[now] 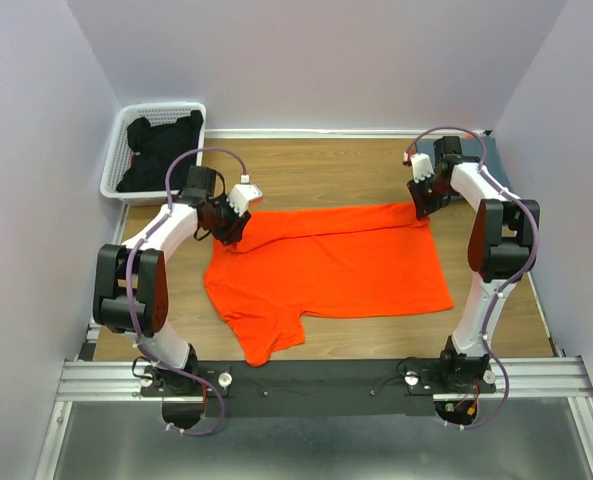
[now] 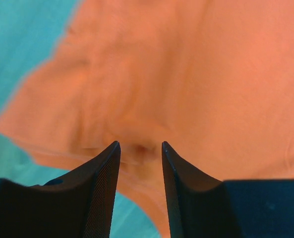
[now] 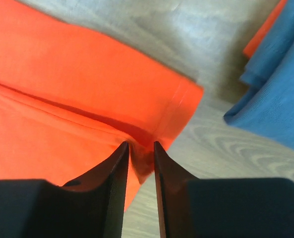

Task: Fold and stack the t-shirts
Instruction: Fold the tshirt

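Note:
The orange t-shirt (image 1: 346, 265) lies spread across the middle of the wooden table, its far edge folded over toward me and one sleeve pointing at the near edge. My left gripper (image 1: 234, 222) sits at the shirt's far left corner. In the left wrist view it (image 2: 140, 145) is open, with the orange cloth (image 2: 196, 74) lying past its tips. My right gripper (image 1: 421, 205) is at the far right corner. Its jaws (image 3: 142, 144) stand slightly apart, with a bunched tip of the folded orange corner (image 3: 62, 74) between them. A folded blue-grey t-shirt (image 3: 280, 99) lies just beyond that corner.
A white plastic basket (image 1: 116, 170) holding dark clothes stands at the far left corner. The blue-grey shirt (image 1: 484, 152) sits behind the right arm by the right wall, with a strip of orange cloth (image 3: 265, 29) beside it. Purple walls close in three sides.

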You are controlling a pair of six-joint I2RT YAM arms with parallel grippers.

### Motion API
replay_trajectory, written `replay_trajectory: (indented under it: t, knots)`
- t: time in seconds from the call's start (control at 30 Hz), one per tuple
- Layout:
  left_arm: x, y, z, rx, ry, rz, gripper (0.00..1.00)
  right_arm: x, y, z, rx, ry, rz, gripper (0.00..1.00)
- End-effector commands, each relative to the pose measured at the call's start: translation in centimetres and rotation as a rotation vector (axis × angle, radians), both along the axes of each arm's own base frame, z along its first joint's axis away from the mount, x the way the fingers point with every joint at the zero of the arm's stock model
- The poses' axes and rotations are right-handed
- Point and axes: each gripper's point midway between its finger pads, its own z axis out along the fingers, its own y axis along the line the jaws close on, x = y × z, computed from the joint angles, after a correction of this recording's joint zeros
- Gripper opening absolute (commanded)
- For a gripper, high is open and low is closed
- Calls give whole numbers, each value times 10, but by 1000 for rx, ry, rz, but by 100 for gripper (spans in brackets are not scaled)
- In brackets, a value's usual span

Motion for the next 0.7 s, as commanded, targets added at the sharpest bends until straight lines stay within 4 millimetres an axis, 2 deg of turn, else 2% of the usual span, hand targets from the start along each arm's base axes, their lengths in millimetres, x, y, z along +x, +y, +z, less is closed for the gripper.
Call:
replay_trajectory:
  t: [0.0, 0.1, 0.3, 0.53, 0.67]
  knots:
    - [20, -6, 30, -56, -33, -2, 47, -4, -2, 26, 8, -50, 7, 36]
    - [34, -6, 20, -60, 6, 57, 47, -3, -3, 32, 3, -62, 2, 36]
    - [48, 0, -9, -24, 60, 125, 47, -2, -4, 32, -5, -51, -6, 38]
    - [51, 12, -34, 42, 96, 176, 48, -7, -2, 30, 6, -32, -2, 37]
    - [50, 15, -35, 55, 91, 186, 48, -5, 0, 32, 18, -31, -4, 36]
